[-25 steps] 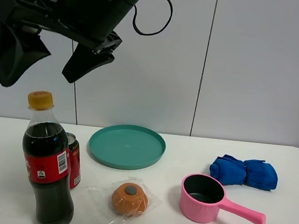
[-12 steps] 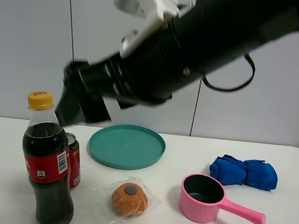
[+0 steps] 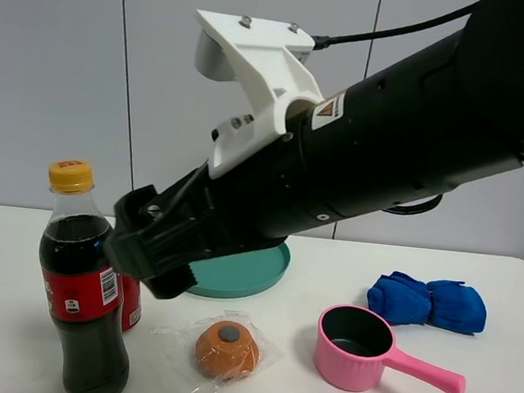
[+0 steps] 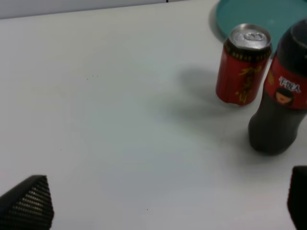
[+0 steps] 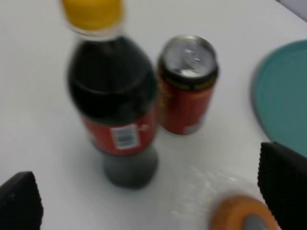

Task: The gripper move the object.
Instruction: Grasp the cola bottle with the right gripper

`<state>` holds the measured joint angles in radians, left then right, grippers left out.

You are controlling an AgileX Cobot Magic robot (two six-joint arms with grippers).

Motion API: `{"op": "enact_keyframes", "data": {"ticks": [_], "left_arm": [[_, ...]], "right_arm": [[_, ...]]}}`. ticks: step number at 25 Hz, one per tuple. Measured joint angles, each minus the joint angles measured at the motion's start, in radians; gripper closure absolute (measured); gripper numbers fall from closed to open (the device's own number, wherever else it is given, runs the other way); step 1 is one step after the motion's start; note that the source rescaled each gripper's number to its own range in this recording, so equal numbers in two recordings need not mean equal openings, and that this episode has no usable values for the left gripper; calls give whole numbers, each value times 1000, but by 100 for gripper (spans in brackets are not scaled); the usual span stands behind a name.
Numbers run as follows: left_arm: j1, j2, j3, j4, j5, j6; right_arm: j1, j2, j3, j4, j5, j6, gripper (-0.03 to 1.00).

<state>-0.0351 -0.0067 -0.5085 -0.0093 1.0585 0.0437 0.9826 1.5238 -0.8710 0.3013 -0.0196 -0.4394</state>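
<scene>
The cola bottle (image 3: 80, 300), with yellow cap and red label, stands upright at the front left of the white table. It also shows in the left wrist view (image 4: 280, 110) and the right wrist view (image 5: 112, 96). My right gripper (image 3: 150, 251), on the bulky black arm with a white bracket, reaches across from the right and hangs just right of the bottle, above the red can (image 3: 129, 300). In the right wrist view this gripper (image 5: 151, 191) is wide open and empty. My left gripper (image 4: 163, 201) is open and empty, some way from the bottle.
The red can (image 5: 187, 84) stands right behind the bottle, nearly touching it. A teal plate (image 3: 254, 275) lies behind, partly hidden by the arm. A wrapped orange bun (image 3: 226, 348), a pink pot (image 3: 359, 348) and a blue cloth (image 3: 428, 303) lie to the right.
The black arm has swung down from high at the upper left. Its gripper now sits low beside the bottle and can. The bottle has not moved.
</scene>
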Motion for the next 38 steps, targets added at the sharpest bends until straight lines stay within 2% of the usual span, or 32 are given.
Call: {"op": "enact_keyframes", "data": {"ticks": [4,11,18,30,38], "left_arm": [[0,0,0,0,0,0],[0,0,0,0,0,0],[0,0,0,0,0,0],[0,0,0,0,0,0],[0,0,0,0,0,0]], "right_arm": [[48,71,1,11,-43,28,22],[71,127,4,18,-129,80,22],[71,134,4,0,-149,93,22],[71,270,4,-31,-318,97,22],[71,312,4,-54,-352,103,22]]}}
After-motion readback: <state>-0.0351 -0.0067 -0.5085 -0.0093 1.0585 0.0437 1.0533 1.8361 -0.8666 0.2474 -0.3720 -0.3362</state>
